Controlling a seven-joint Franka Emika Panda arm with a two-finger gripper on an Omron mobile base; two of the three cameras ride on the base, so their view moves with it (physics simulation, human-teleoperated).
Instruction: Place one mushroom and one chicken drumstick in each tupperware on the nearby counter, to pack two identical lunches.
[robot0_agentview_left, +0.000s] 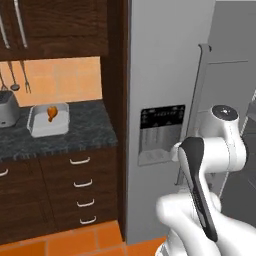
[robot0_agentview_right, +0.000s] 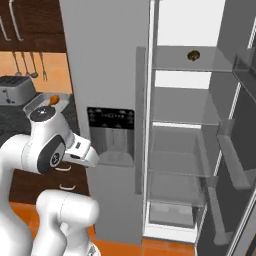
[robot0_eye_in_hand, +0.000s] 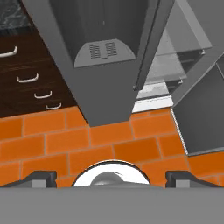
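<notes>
A light-grey tupperware (robot0_agentview_left: 37, 131) stands on the dark speckled counter (robot0_agentview_left: 87, 126) left of the fridge, and one orange-brown chicken drumstick (robot0_agentview_left: 51, 113) lies inside it. The right base view shows the same tupperware (robot0_agentview_right: 36, 102) and chicken drumstick (robot0_agentview_right: 54, 100) just behind my arm. One small brown mushroom (robot0_agentview_right: 193, 55) sits on the top glass shelf of the open fridge. In the hand view my gripper (robot0_eye_in_hand: 111, 179) points down at the orange tile floor in front of the fridge, open, with its fingertips (robot0_eye_in_hand: 40, 178) wide apart and nothing between them.
A silver toaster (robot0_agentview_left: 7, 108) stands left of the tupperware. The tall grey fridge (robot0_agentview_left: 165, 90) has its left door shut, with a dispenser panel (robot0_agentview_right: 111, 135), and its right door (robot0_agentview_right: 235, 165) swung open. Dark wood drawers (robot0_agentview_left: 82, 185) sit under the counter.
</notes>
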